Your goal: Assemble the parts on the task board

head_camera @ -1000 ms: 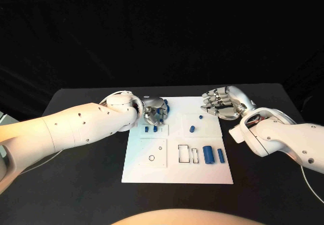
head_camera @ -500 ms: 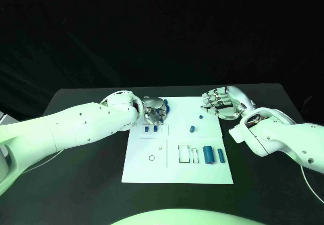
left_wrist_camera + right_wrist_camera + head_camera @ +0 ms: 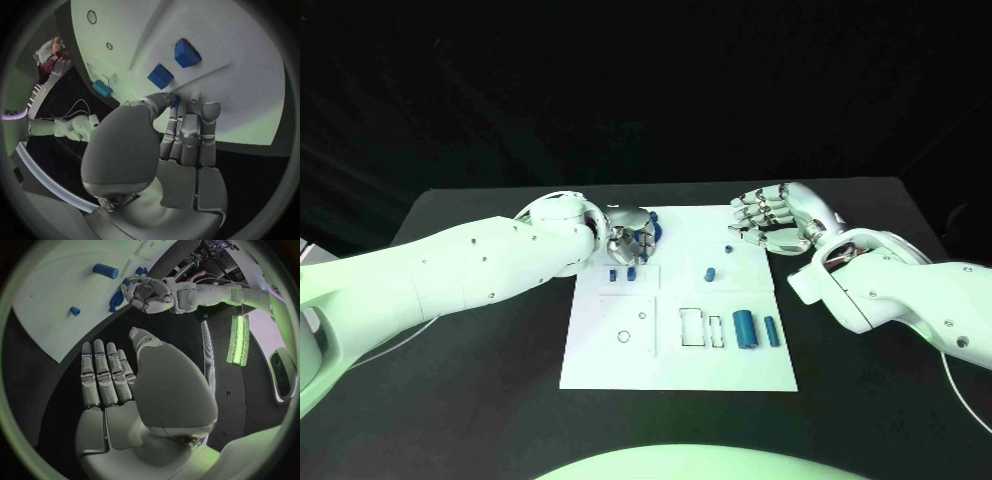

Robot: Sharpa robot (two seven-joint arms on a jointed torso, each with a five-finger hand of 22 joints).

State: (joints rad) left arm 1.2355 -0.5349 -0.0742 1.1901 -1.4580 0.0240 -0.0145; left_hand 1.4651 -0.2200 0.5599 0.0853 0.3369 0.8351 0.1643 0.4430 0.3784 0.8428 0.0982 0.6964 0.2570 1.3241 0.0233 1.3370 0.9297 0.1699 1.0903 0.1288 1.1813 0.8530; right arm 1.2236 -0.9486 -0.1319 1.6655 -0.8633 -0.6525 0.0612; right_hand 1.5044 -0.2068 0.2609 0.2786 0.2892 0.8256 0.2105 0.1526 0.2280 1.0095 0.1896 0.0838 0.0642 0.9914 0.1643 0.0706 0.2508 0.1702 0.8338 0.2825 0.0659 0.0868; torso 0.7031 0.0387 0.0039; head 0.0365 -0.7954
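left robot hand (image 3: 630,240): fingers curled on a blue part (image 3: 653,226) at the task board's (image 3: 678,372) far-left corner | right robot hand (image 3: 773,222): spread, holding nothing, over the board's far-right edge | other blue parts (image 3: 756,331) lie on the board, mid-tabletop (image 3: 473,400)

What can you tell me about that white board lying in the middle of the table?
The task board is a flat white plate lying on the black table. Thin lines split it into panels, with outlined small round holes and rectangular slots. Small blue parts lie on it. The left hand is over its far left corner, fingers around a blue piece; the right hand hovers open beside its far right corner.
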